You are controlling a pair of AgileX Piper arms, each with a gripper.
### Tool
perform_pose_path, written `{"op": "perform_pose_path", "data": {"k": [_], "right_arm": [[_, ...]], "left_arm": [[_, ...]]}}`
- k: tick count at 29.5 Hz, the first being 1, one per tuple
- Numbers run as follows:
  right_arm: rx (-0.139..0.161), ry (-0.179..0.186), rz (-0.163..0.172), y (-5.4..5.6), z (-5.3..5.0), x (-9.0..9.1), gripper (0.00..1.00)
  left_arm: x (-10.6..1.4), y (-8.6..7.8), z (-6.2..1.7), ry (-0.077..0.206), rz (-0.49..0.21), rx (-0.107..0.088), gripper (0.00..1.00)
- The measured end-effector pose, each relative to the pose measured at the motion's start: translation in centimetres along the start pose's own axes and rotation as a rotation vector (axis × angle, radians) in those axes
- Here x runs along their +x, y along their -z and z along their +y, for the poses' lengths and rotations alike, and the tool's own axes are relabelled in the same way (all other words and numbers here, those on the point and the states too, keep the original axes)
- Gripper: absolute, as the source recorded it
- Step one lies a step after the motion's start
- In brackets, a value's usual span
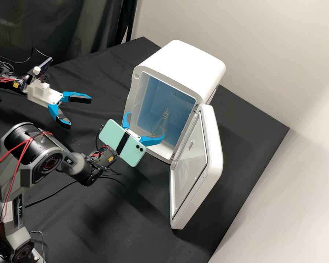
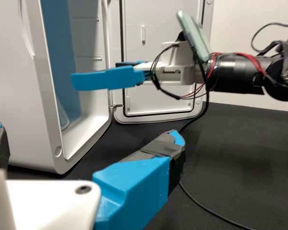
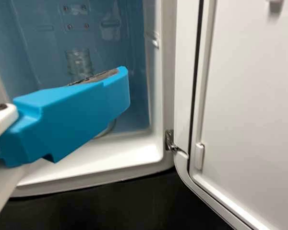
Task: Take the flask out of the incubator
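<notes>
Two risks: right end effector (image 1: 146, 125), fingers spread at the incubator (image 1: 186, 69) mouth, could topple the glass flask (image 1: 163, 122) standing inside, or snag the open door (image 1: 197, 164). Left end effector (image 1: 78, 111) spread, well apart.

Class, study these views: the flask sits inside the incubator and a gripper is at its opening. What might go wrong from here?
1. The glass flask stands deep inside the incubator. A finger of the open right gripper might strike and tip it instead of straddling it.
2. The door hangs open close beside that gripper, so the arm may knock it when pulling the flask out.
</notes>
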Motion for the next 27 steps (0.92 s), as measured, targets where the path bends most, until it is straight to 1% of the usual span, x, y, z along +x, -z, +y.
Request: {"op": "perform_pose_path", "data": {"k": [2, 4, 7, 9, 12, 14, 16, 17, 19, 22, 25, 27], "right_arm": [[-0.032, 0.006, -0.006, -0.3, -0.3, 0.6, 1.0], [-0.074, 0.014, -0.012, -0.6, -0.6, 1.0, 1.0], [-0.107, 0.027, -0.034, -1.3, -1.2, 1.4, 1.0], [-0.114, 0.026, -0.06, -1.8, -1.5, 1.5, 1.0], [-0.119, 0.023, -0.084, -2.2, -1.7, 1.6, 1.0], [-0.13, 0.024, -0.093, -2.4, -1.8, 1.6, 1.0], [-0.136, 0.021, -0.101, -2.4, -1.9, 1.6, 1.0], [-0.132, 0.021, -0.102, -2.3, -2.0, 1.6, 1.0], [-0.139, 0.027, -0.095, -2.1, -2.2, 1.6, 1.0], [-0.14, 0.034, -0.086, -1.9, -2.5, 1.6, 1.0], [-0.14, 0.042, -0.07, -1.3, -2.8, 1.6, 1.0], [-0.141, 0.041, -0.057, -0.9, -2.8, 1.6, 1.0]], "left_arm": [[0.0, 0.0, 0.0, 0.0, 0.0, 0.0, 1.0], [0.0, 0.0, 0.0, 0.0, 0.0, 0.0, 1.0], [0.0, 0.0, 0.0, 0.0, 0.0, 0.0, 1.0], [0.0, 0.0, 0.0, 0.0, 0.0, 0.0, 1.0], [0.0, 0.0, 0.0, 0.0, 0.0, 0.0, 1.0], [0.0, -0.1, 0.03, -0.001, -0.003, 0.001, 1.0], [0.1, -0.2, 0.07, -0.003, -0.005, 0.0, 1.0], [0.2, -0.3, 0.09, -0.005, -0.009, 0.0, 1.0], [0.2, -0.3, 0.1, -0.005, -0.009, 0.0, 1.0], [0.2, -0.3, 0.1, -0.005, -0.009, 0.0, 1.0], [0.2, -0.3, 0.1, -0.005, -0.009, 0.0, 1.0], [0.2, -0.3, 0.1, -0.005, -0.009, 0.0, 1.0]]}}
